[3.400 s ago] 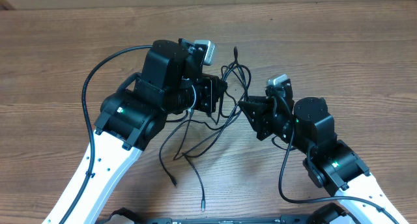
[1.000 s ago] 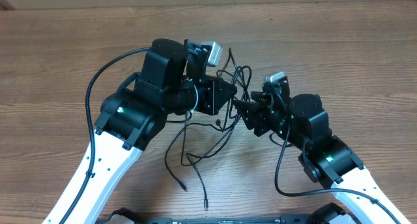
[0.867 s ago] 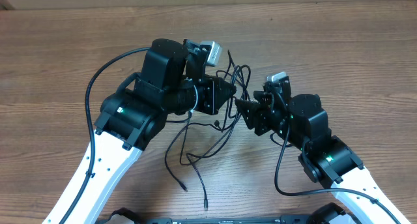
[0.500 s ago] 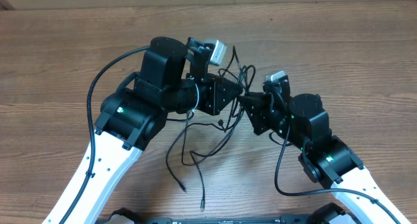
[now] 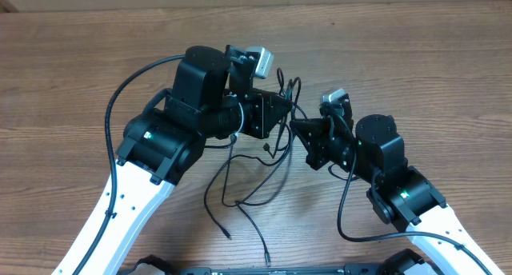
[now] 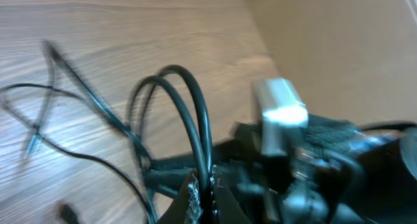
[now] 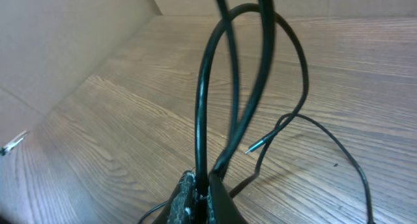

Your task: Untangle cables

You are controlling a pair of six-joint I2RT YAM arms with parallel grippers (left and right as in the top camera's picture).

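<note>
Surroundings: bare wood-grain tabletop (image 5: 448, 67), with a tan board wall (image 7: 65, 48) at its far edge. Left hand (image 5: 282, 113) and right hand (image 5: 298, 128) sit fingertip to fingertip, nearly touching. Both are pinched closed on the thin black flexible cables (image 7: 200, 107). Each wrist view shows cord clamped between the pads and arching up out of the grip.

From overhead, the black wrist housings cover the grip points, and a small grey camera block (image 5: 258, 61) sits above the left hand. So we can't trace which strand goes into which hand. Loops stand up just beyond the fingertips. The rest hangs below both hands onto the tabletop, with loose ends trailing back toward the arm bases. One silver tip (image 7: 251, 148) shows just right of the grip in the right wrist view.

The left wrist view is blurred. The right arm's wrist (image 6: 306, 172) fills the space straight ahead of the left hand, details unreadable. We can't tell whether the strands are knotted between the hands.
</note>
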